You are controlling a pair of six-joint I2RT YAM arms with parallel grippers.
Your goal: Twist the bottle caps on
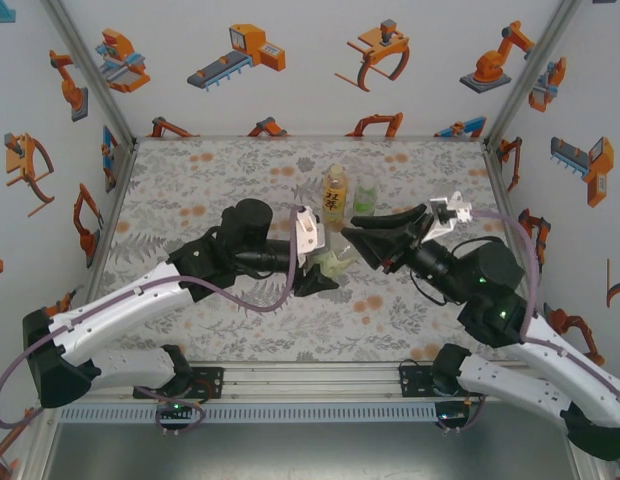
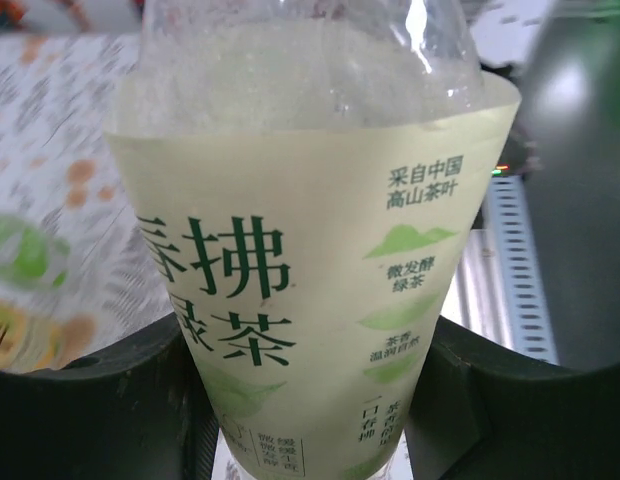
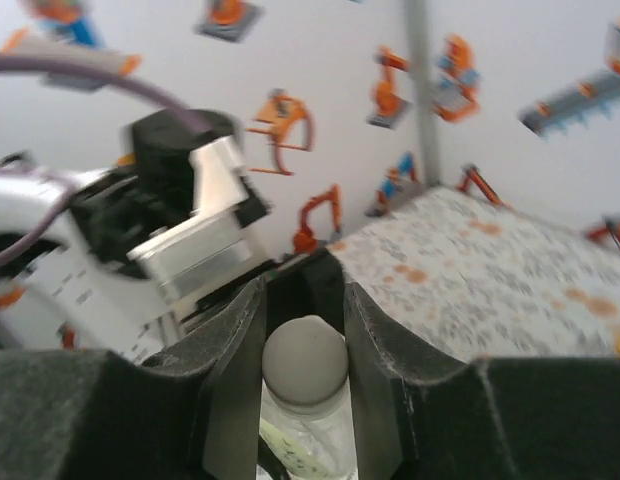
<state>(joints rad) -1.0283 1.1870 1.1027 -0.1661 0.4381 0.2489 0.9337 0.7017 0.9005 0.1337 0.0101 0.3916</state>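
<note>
**Item: green-label bottle (image 2: 290,280) with white cap (image 3: 305,362), held between both grippers near the table's centre.**

I see the left gripper (image 2: 310,410) pinching the bottle's labelled body, with a dark finger (image 2: 90,410) on each side and the label pressed against both. From above, the bottle sits tilted over the floral table (image 1: 190,180), its neck toward the right arm. The right gripper (image 3: 305,330) has its jaws closed in on the white cap. The cap sits on the bottle's neck between that gripper's two fingers (image 3: 235,360) and touches both. Farther back, the yellow-orange bottle (image 1: 334,192) stands upright with a small clear bottle (image 1: 365,195) just beside it on the right, both apart from either gripper. I cannot tell whether the cap's thread has caught.
</note>
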